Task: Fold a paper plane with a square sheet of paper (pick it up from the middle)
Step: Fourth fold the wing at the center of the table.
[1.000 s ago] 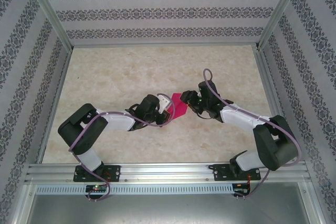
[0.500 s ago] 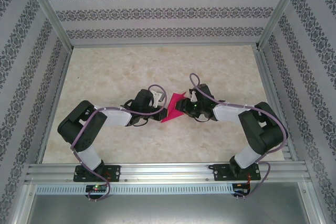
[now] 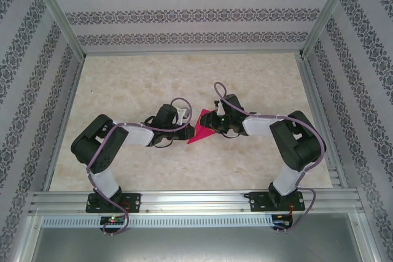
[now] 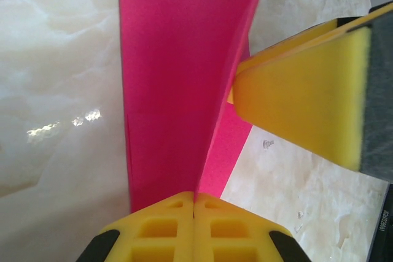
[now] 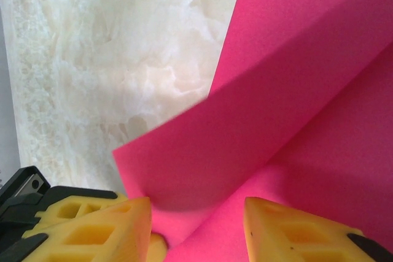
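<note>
Left claw [image 4: 194,205] is clamped on the square sheet of paper [image 4: 172,78]. Right claw [image 5: 196,228], jaws apart astride its flap, should pinch squarely along the crease.

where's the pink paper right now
In the top view, the square sheet of paper is mid-table between the left end effector, pinching it, and the right end effector.

cream marbled tabletop [image 3: 141,78] boxed left, right and far by white walls [image 3: 184,10] with grey damask bands, aluminium posts [image 3: 56,13] at far corners, slotted rail [image 3: 196,199] along near edge.
</note>
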Controlling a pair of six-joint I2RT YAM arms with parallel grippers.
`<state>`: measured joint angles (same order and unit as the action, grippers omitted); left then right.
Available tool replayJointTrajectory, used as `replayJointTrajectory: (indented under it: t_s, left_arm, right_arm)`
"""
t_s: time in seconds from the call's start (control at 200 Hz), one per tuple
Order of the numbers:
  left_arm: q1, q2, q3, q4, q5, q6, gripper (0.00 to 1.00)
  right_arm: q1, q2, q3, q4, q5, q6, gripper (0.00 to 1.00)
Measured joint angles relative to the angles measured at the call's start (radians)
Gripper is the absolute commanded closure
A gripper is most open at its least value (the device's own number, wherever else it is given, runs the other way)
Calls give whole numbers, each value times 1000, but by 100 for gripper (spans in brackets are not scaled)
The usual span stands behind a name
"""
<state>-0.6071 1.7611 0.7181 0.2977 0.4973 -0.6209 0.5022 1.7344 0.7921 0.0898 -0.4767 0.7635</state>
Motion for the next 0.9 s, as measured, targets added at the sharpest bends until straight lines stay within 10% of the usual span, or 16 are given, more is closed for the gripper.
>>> replayJointTrajectory:
  t_s: [0.425,0.669,0.899]
  left_arm:
    - [11,16,1,1,19,-18,91]
    - [19,2,30,-87,9,-6,69]
    - [31,-68,66,-196,-34,10,72]
  right_arm:
    - [0,53,68,-92,58,12,52]
    - [11,64,108,-162,98,27,53]
    - [30,84,163,-251,153,26,56]
